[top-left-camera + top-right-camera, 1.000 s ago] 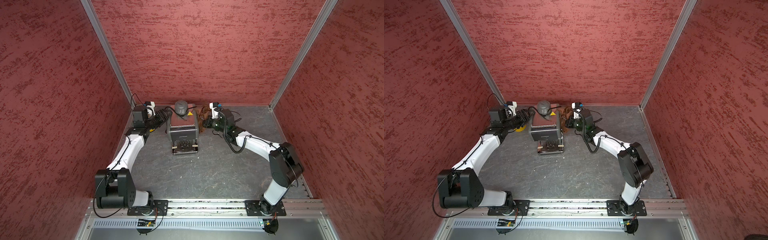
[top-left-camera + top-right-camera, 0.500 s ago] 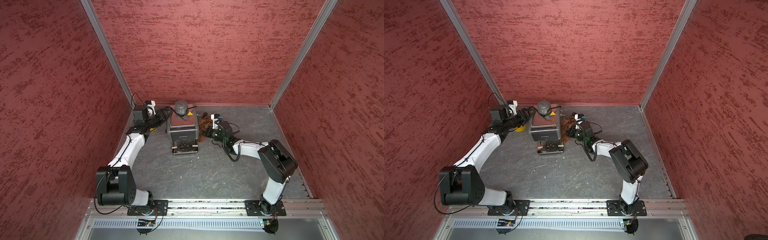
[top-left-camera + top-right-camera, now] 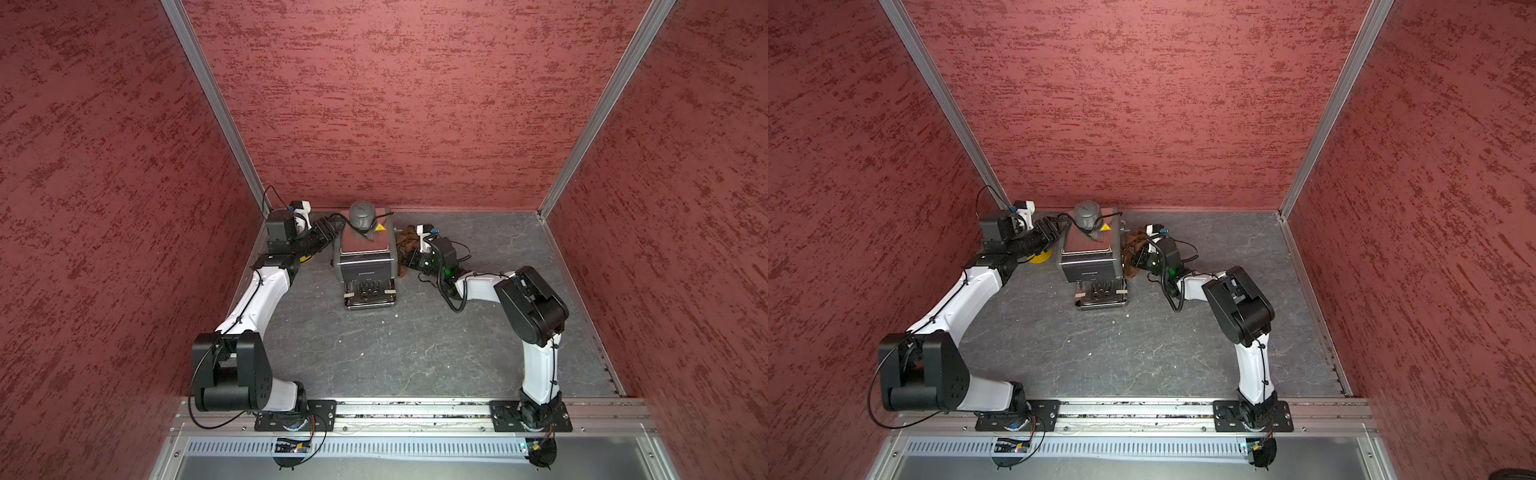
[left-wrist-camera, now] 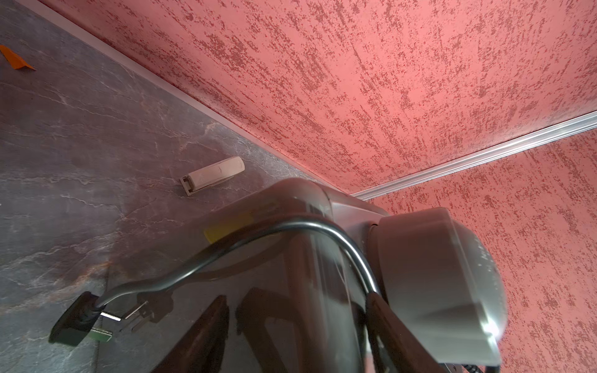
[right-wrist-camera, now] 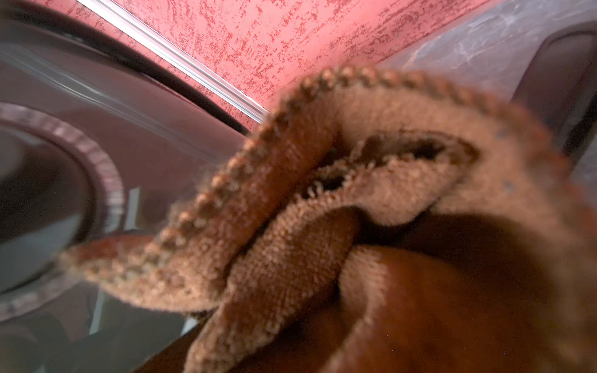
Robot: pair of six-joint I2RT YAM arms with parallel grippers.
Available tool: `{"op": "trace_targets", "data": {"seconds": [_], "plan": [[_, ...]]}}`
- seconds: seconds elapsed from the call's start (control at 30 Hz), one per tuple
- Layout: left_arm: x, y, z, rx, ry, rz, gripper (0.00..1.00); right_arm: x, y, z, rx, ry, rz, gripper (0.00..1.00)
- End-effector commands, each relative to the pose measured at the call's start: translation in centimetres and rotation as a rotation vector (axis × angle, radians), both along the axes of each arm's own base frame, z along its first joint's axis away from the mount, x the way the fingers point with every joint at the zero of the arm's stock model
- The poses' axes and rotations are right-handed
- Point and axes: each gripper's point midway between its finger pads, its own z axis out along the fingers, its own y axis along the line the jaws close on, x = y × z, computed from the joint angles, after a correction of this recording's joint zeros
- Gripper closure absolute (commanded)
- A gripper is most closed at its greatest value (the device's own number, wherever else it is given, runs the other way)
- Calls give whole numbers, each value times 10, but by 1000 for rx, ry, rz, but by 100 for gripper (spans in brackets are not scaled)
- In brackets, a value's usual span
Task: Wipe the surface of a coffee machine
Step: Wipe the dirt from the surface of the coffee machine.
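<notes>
Bimanual station, seen from above and from both wrists. The coffee machine (image 3: 365,253) (image 3: 1090,255), a boxy grey-and-black unit with a grey domed cap (image 3: 361,214) and a yellow warning sticker (image 3: 379,227), stands upright on the grey stone-patterned counter (image 3: 374,353) near the back wall, between the two arms. The left hand (image 3: 332,227) (image 3: 1054,227) is at the machine's upper left edge beside the cap. Its fingers (image 4: 203,336) stand apart, released, and whether they press on the housing cannot be told. The right hand (image 3: 409,261) (image 3: 1140,261) is clenched on a bunched brown terry cloth (image 3: 401,245) (image 5: 323,226) held against the machine's right side panel. The black cord (image 4: 200,268) arcs over the top and ends in a plug (image 4: 77,323) lying on the counter. A small beige clip-like piece (image 4: 211,176) lies near the back wall.
</notes>
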Motion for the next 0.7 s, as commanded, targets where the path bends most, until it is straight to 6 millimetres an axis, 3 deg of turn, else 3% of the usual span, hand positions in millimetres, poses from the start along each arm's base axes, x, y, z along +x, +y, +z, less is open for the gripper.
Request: {"op": "trace_targets", "data": {"seconds": [0.0, 0.3, 0.67], "plan": [[-11, -2, -24, 23, 81, -2, 33, -14, 17, -13, 34, 36, 85, 100], [-14, -6, -26, 21, 82, -8, 33, -39, 14, -39, 42, 119, 120, 100], [-22, -6, -27, 18, 77, -8, 33, -87, 26, -26, 80, 159, 165, 100]]}}
